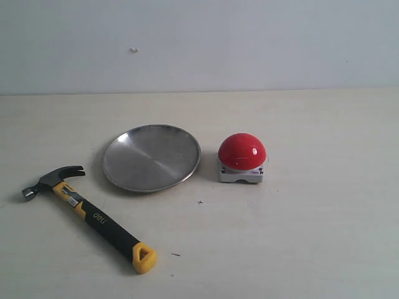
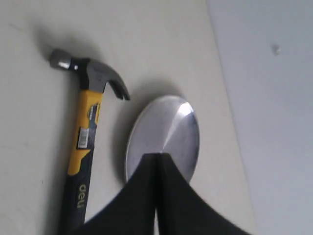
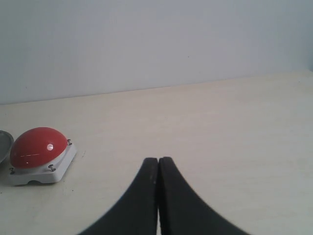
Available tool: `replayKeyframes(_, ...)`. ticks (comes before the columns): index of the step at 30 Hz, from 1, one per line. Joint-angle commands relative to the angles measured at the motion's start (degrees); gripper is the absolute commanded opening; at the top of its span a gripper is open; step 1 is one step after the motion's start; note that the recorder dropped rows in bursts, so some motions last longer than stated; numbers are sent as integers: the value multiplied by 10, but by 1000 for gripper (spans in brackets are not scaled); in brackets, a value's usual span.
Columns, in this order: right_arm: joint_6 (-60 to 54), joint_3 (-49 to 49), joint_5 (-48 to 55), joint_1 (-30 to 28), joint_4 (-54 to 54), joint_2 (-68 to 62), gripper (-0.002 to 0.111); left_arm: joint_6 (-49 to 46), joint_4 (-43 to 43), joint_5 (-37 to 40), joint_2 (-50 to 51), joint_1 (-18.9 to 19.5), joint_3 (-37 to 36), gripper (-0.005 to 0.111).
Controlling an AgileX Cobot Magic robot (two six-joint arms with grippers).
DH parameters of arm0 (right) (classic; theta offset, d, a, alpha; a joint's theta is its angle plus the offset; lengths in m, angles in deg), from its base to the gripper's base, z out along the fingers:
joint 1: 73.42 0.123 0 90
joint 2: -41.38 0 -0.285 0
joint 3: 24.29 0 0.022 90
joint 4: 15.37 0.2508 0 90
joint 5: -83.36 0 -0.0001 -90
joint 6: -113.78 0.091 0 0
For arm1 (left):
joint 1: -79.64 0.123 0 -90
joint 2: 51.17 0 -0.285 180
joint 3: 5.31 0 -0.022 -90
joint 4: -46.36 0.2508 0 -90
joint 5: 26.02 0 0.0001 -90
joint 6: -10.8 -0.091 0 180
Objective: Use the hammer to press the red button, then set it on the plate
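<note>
The hammer (image 1: 93, 215) lies flat in the exterior view's lower left, its long axis diagonal, with the head at upper left and the yellow loop at lower right. The left gripper (image 2: 157, 155) and the right gripper (image 3: 158, 159) each have their fingers pressed together.

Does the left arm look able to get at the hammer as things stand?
Probably yes. The hammer lies flat at the left of the exterior view, nothing on it, its handle clear of the plate. The left tool is shut and would need to open first.
</note>
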Motion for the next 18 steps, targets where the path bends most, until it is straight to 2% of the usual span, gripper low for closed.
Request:
replayKeyframes(1, -4, 0, -6, -3, -4, 4, 0, 51, -1, 77, 57, -38, 57, 0)
replayKeyframes(6, -4, 0, -6, -3, -4, 4, 0, 127, 25, 91, 134, -86, 97, 0)
replayKeyframes(9, -4, 0, -6, -3, -4, 4, 0, 217, 100, 129, 188, -114, 135, 0)
replayKeyframes(14, -4, 0, -6, -3, -4, 4, 0, 375, 234, 273, 260, -159, 216, 0)
replayKeyframes(18, -4, 0, -6, -3, -4, 4, 0, 417, 268, 363, 310, -180, 280, 0)
